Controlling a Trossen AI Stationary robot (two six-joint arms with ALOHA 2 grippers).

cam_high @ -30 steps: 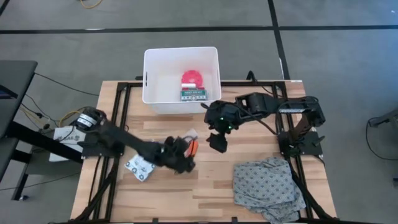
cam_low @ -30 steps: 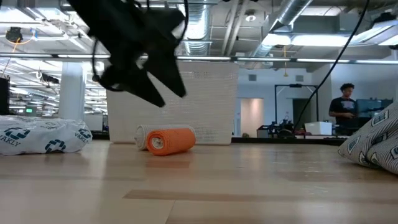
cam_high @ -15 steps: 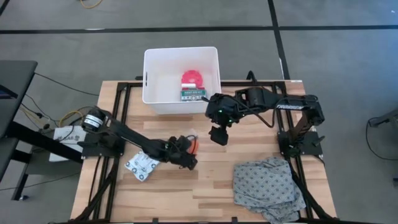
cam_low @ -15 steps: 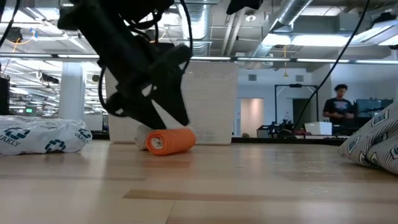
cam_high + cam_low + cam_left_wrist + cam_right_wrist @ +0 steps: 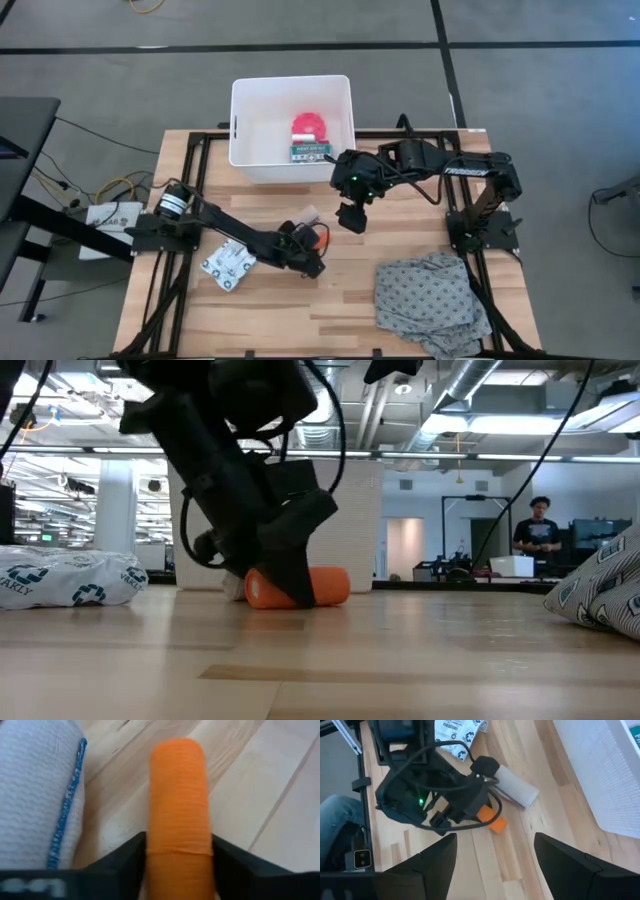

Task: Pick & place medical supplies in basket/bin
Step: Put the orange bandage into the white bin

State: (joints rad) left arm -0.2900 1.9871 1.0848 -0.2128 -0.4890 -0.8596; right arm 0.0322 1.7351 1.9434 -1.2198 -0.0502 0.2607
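Observation:
My left gripper [image 5: 312,250] is low over the table's middle, shut on the orange tube [image 5: 177,800], which lies on the wood [image 5: 328,585]. The beige bandage roll [image 5: 40,795] lies on its side just beyond it, toward the tub [image 5: 303,214]. A flat white printed packet [image 5: 228,265] lies flat on the table's left part. The white tub [image 5: 245,150] stands at the far edge and holds the pink roll [image 5: 309,127] and the green-and-white box [image 5: 310,151]. My right gripper [image 5: 490,865] hangs open in the air right of the tube [image 5: 350,218]. My left gripper has the orange tube pinched between its two fingers [image 5: 125,857], one on each long side [image 5: 150,845]. The fingers lie along the tube and come slanting down from the table's left. The tube rests on the table, lying on its side [image 5: 330,588].
A grey patterned cloth [image 5: 430,300] is heaped at the near right corner [image 5: 600,595]. Bare wood lies between the tube and the cloth. A person [image 5: 535,535] stands far off in the room behind the table.
My left gripper has come down and toward the table's right, onto the orange tube, and its fingers now flank it. The tube has slid a little to the right along the table. My right gripper drew slightly toward the far edge, then kept still.

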